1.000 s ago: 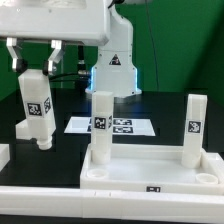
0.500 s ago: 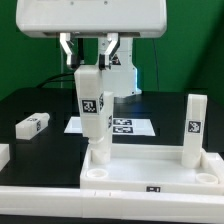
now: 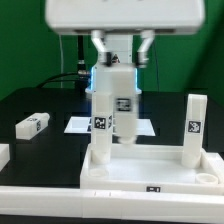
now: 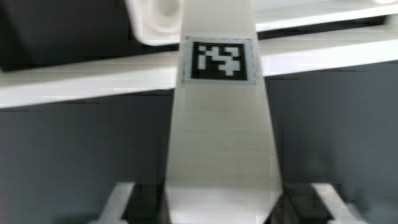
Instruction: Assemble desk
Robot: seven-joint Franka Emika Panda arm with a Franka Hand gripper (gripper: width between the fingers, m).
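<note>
Nearest lay the desk top, with one standing leg at its far corner on the exterior view's left and another upright leg on its right. Above the tray the gripper was clamped on a third leg, which hung upright and clear of the tray. The step probably called for centring its lower end over an empty hole and keeping it plumb — minding the standing leg close by. Beyond, a loose leg lay on the table, near the marker board.
</note>
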